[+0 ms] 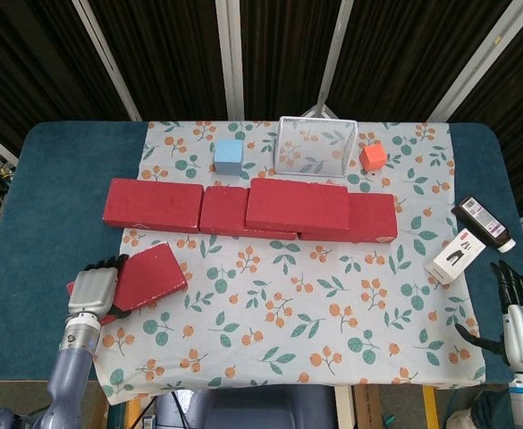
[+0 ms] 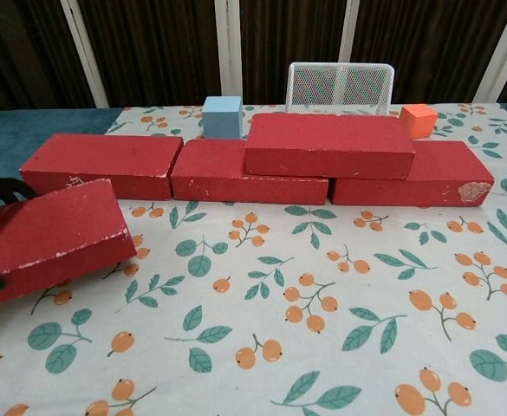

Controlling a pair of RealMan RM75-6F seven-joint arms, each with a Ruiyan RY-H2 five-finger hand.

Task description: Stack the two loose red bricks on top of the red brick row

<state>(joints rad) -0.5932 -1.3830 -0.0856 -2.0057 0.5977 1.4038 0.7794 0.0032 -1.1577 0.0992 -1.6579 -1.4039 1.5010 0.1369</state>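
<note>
A row of three red bricks crosses the floral cloth, and one more red brick lies stacked on its middle and right bricks. My left hand grips a loose red brick by its left end, tilted and lifted off the cloth in front of the row's left brick. In the chest view only the dark fingers of that hand show at the left edge. My right hand rests open at the table's front right corner, holding nothing.
Behind the row stand a light blue cube, a white wire basket and an orange cube. A dark bottle and a small white box lie at the right, near my right hand.
</note>
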